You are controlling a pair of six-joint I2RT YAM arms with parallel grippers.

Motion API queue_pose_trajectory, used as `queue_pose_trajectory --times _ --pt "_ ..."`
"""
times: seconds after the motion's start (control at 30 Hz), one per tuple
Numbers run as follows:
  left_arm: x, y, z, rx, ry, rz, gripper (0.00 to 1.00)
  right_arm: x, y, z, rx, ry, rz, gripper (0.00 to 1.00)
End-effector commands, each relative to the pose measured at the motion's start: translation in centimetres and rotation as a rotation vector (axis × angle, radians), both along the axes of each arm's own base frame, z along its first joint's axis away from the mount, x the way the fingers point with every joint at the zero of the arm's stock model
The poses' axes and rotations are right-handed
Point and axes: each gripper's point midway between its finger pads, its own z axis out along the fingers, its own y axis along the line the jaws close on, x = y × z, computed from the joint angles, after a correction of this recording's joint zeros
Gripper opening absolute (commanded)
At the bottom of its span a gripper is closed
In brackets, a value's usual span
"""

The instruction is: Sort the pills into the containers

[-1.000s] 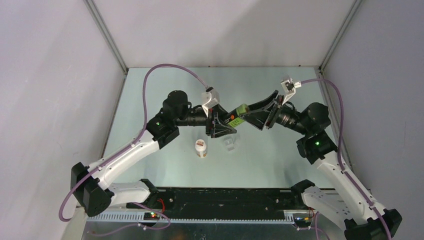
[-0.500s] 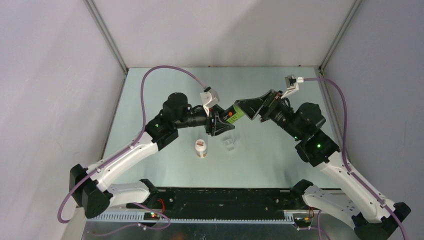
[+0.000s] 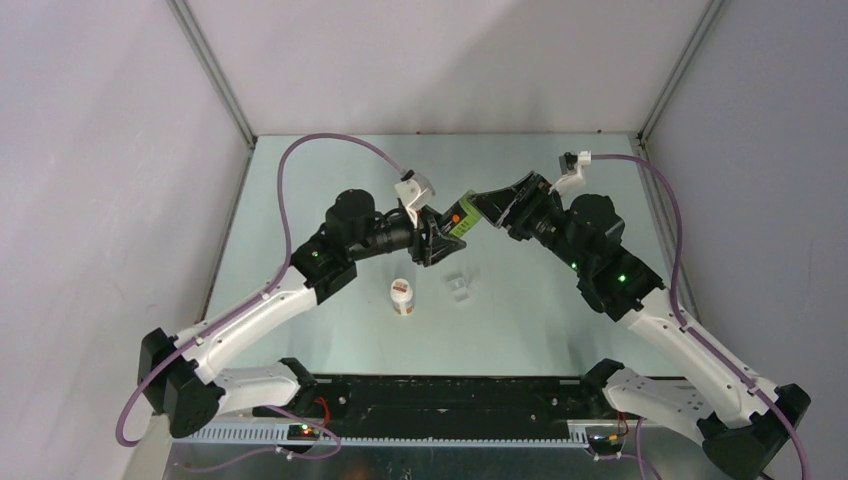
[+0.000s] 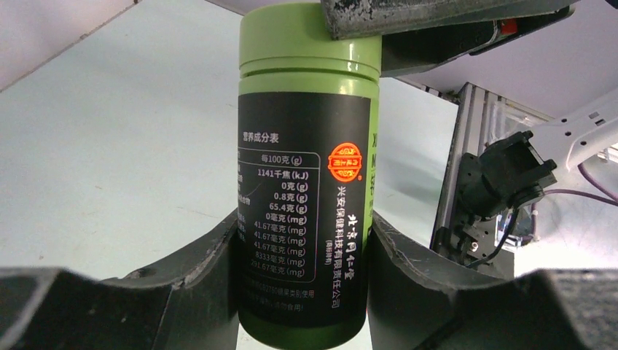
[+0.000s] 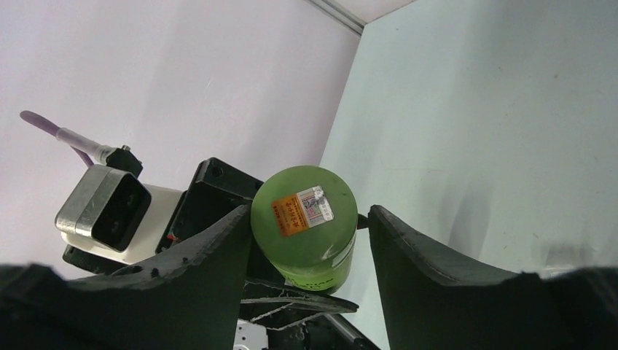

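Note:
A green bottle (image 3: 460, 217) with a black label is held in the air above the table's middle, my left gripper (image 3: 432, 240) shut on its body (image 4: 306, 189). My right gripper (image 3: 490, 207) reaches in from the right and straddles the bottle's green cap (image 5: 304, 211). One finger (image 5: 218, 248) touches the cap; the other (image 5: 408, 248) stands a small gap off, so it is open. The containers, a small translucent pill box (image 3: 460, 285), lie on the table below the bottle. No pills show.
A small white bottle (image 3: 402, 296) with a white cap stands upright left of the pill box. Grey walls close in the table at the back and on both sides. The rail (image 3: 430, 395) with the arm bases runs along the near edge.
The right arm has swung left and stretched toward the bottle, its jaws opening off the cap and narrowing around it again. The left gripper has tilted the bottle a little leftward.

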Motion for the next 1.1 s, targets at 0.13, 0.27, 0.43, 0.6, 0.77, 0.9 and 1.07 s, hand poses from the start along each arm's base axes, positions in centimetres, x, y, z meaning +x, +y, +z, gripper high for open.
queue_pose_trajectory --times 0.13,0.27,0.43,0.6,0.77,0.9,1.07 --pt "0.4 0.0 4.2 -0.106 -0.087 0.018 0.00 -0.5 0.7 2.8 0.046 -0.067 0.074 0.57" --pt "0.5 -0.1 4.6 -0.117 -0.084 0.019 0.00 -0.9 0.9 3.0 0.038 -0.099 0.154 0.35" --pt "-0.2 -0.5 4.9 -0.115 -0.051 -0.029 0.00 -2.1 -0.9 4.2 -0.042 -0.276 0.268 0.24" --pt "-1.0 -1.2 5.2 -0.105 0.041 -0.117 0.00 -8.7 -1.2 5.1 -0.124 -0.685 0.734 0.06" --pt "-3.2 -1.8 5.9 -0.125 0.037 -0.284 0.00 -8.3 -1.9 4.6 -0.181 -0.728 0.895 0.00" --pt "-2.8 -1.8 5.5 -0.098 0.005 -0.280 0.00 -4.9 -2.2 4.9 -0.197 -0.669 0.703 0.50" --pt "-1.6 -1.6 5.6 -0.095 -0.063 -0.219 0.00 -2.1 -2.0 6.4 -0.175 -0.575 0.386 0.99"
